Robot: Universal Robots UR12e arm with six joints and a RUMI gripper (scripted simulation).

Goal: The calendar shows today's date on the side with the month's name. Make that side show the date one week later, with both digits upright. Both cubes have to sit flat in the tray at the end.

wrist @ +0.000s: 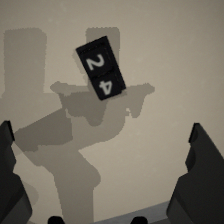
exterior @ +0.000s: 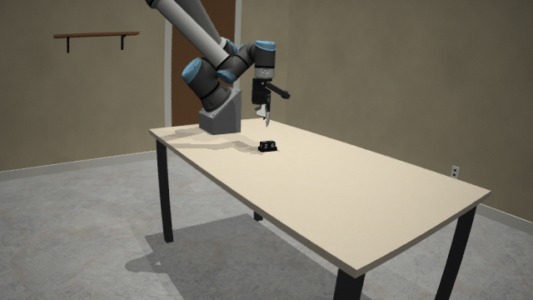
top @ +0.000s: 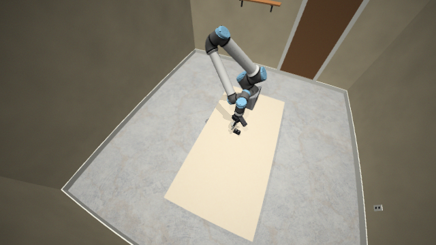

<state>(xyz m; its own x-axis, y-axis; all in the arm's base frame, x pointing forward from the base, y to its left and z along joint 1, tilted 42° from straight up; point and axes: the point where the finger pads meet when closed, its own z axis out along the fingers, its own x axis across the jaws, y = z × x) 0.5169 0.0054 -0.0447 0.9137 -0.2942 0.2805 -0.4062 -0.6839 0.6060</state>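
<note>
The calendar stands on the table below the gripper. In the exterior view its visible side shows a left cube point(exterior: 265, 145) with a 2 and a right cube point(exterior: 272, 145) with a 6, both looking upright and side by side in the black tray point(exterior: 267, 149). No month name is legible. In the wrist view, from above, one cube point(wrist: 95, 62) has a 2 on top and the other cube point(wrist: 106, 87) a 4, turned differently from the 2. My gripper point(exterior: 266, 121) point(wrist: 102, 123) is open and empty, above the calendar, which lies ahead of the fingertips in the wrist view.
The pale table point(top: 231, 177) point(exterior: 333, 187) carries the arm's grey base point(exterior: 221, 121) behind the calendar. The shadows of the arm and gripper fall around the calendar. A wall shelf point(top: 260, 3) point(exterior: 96, 35) is far off on the wall.
</note>
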